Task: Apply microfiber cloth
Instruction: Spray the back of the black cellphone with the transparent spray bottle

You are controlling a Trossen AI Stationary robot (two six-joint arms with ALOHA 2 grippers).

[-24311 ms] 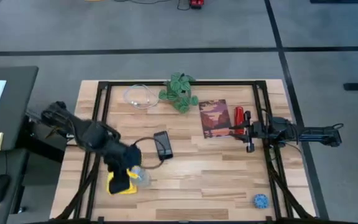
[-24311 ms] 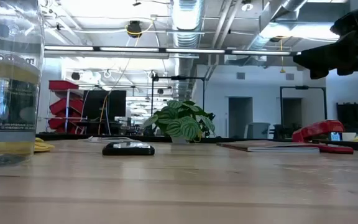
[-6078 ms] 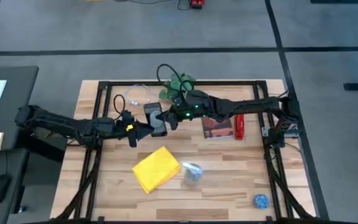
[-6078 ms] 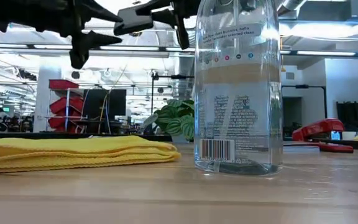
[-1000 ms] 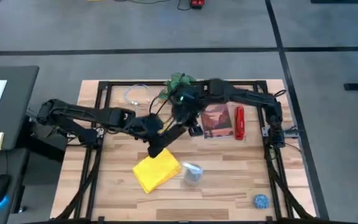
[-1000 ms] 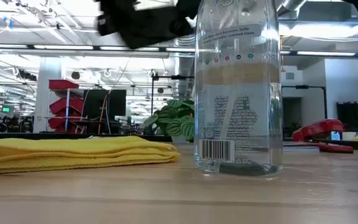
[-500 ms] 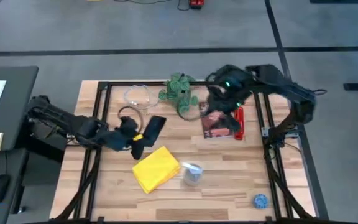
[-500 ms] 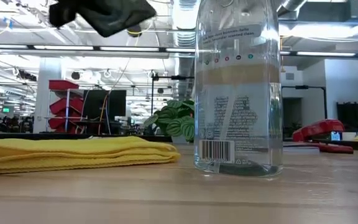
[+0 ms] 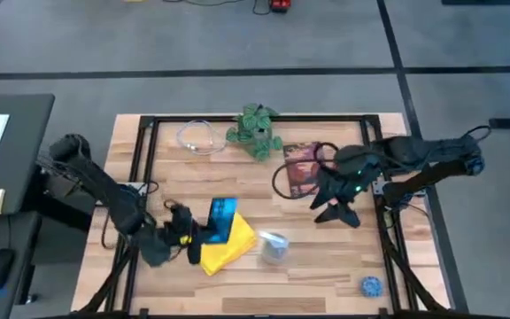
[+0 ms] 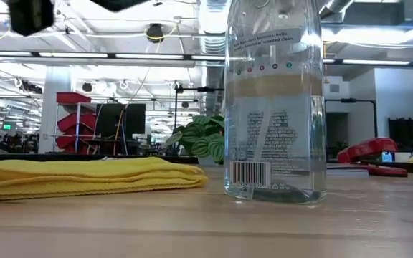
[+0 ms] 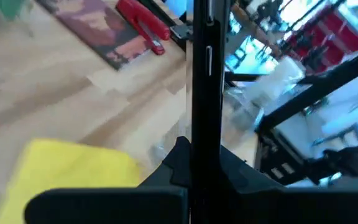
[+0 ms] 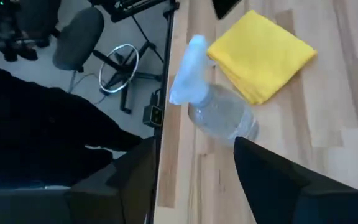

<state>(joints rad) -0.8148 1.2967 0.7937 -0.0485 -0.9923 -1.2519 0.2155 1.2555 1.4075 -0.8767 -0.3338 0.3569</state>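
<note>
Left gripper (image 9: 204,233) is low over the front-left part of the wooden table (image 9: 326,257), clamped on a phone (image 9: 220,219) held edge-on between its fingers (image 11: 104,198). In the left wrist view the phone (image 11: 204,81) runs as a thin dark vertical slab straight up from the clamp. High view shows its screen lit blue, tilted over the back-left edge of the microfiber cloth (image 9: 228,244).

The cloth is folded, bright yellow, flat on the table just left of the clear spray bottle (image 9: 274,246). Cannot tell if the phone touches the cloth. Low view: cloth (image 10: 84,175) lies flat at left, bottle (image 10: 274,100) stands upright beside it, close but apart. Right wrist view shows the same pair: cloth (image 12: 263,53) and bottle (image 12: 219,112) with a pale blue trigger head.

Right gripper (image 9: 336,213) hovers over the right-centre of the table, well apart from the cloth, near the book (image 9: 301,168). Its 2 fingers (image 12: 278,180) are spread wide with nothing between them.

Also on the table: potted plant (image 9: 255,131) at the back centre, thin white cable loop to its left, small blue ball (image 9: 372,285) at the front right. Red stapler (image 11: 143,26) beside the book shows in the left wrist view.
</note>
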